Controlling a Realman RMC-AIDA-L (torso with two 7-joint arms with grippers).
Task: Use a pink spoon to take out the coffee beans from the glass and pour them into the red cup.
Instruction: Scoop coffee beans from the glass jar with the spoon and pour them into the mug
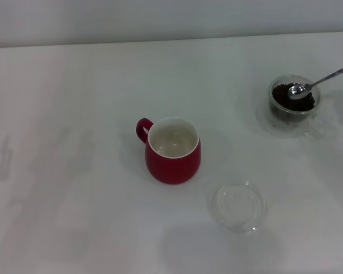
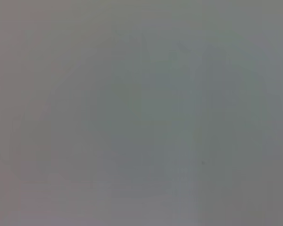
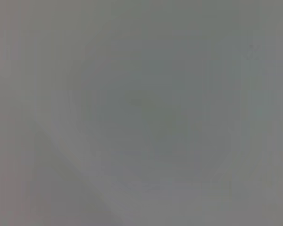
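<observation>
— What's on the table (image 1: 68, 188) from where you stand, starting at the left?

— The left part is bare white surface. Then, near the middle, the red cup (image 1: 172, 154). It stands upright, its small loop handle turned to the left and a little away from us, and its white inside looks empty.

— And past it?

— Just to the right of the cup and nearer to us lies a flat clear glass dish (image 1: 238, 206), shallow, with nothing in it. It sits close to the cup but does not touch it.

— Where are the beans?

— Far right, toward the back. The glass (image 1: 293, 101) stands there, well apart from the red cup, and the coffee beans (image 1: 284, 97) fill its lower part as a dark heap.

— The spoon?

— The pink spoon (image 1: 312, 85) has its shiny metal bowl resting on top of the beans, inside the glass. Its neck leans over the rim up and to the right, and the pale pink handle runs out past the right edge of what I can see.

— Is something holding it?

— I cannot tell. Neither the left gripper nor the right gripper is in sight; the handle's far end is cut off, so whether the spoon is grasped or let go is hidden. Both wrist views give only a plain grey blur.
</observation>
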